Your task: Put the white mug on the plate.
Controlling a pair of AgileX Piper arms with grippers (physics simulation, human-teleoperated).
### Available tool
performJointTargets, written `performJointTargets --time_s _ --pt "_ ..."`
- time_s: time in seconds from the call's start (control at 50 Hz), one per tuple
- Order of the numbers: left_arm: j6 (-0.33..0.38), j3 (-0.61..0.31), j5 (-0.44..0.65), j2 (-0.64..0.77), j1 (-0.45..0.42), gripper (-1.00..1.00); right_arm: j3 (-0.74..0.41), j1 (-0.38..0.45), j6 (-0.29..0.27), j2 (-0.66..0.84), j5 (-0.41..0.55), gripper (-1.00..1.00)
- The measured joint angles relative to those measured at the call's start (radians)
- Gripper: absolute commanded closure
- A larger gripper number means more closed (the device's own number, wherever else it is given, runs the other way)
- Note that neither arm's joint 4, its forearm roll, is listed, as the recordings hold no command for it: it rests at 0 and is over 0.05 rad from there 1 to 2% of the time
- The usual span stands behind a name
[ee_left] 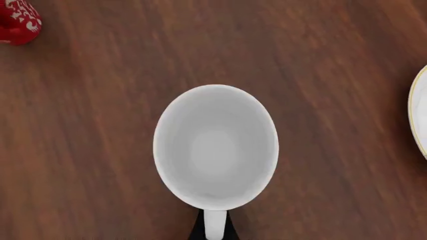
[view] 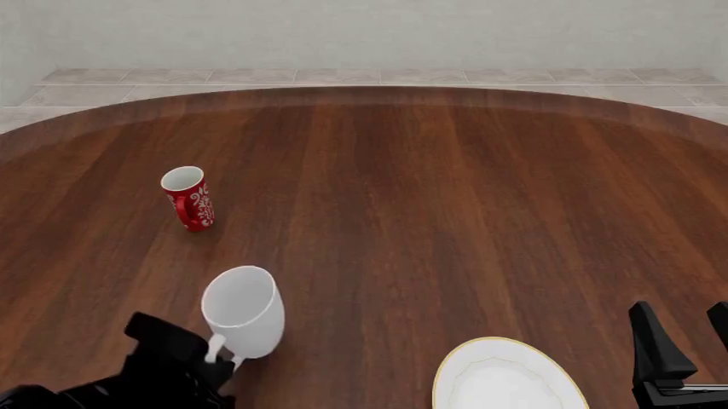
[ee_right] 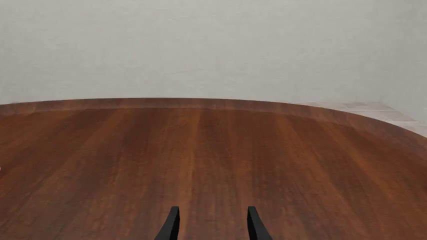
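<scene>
Standing apart, red mug (view: 187, 198), plate (view: 507, 379)

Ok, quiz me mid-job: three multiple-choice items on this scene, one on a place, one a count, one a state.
1. Where is the plate?
A. near edge, right of the white mug
B. far edge
C. under the red mug

2. How many mugs?
A. one
B. two
C. three

3. What grips the white mug's handle?
A. right end effector
B. nothing
C. left end effector

1 A: the front view shows it low, right of the mug.
2 B: one white, one red.
3 C: its fingers close on the handle; the right one is open, empty.
</scene>
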Motion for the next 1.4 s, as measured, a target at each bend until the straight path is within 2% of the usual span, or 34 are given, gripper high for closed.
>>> performJointTargets --time_s 0.32,0.58,1.02,1.4 --pt "0.029 -0.067 0.179 -0.17 -0.016 1.0 0.0 0.0 0.0 0.0 0.0 -1.0" --pt "0.018 -0.139 0.281 -0.248 -0.095 1.0 0.0 0.0 0.0 0.0 0.0 -1.0" --pt "0.026 -0.268 0.339 -0.196 -0.236 1.0 0.0 0.0 0.0 0.0 0.0 -1.0" --pt "0.018 -0.344 0.306 -0.089 -0.327 1.0 0.0 0.0 0.0 0.0 0.0 -1.0"
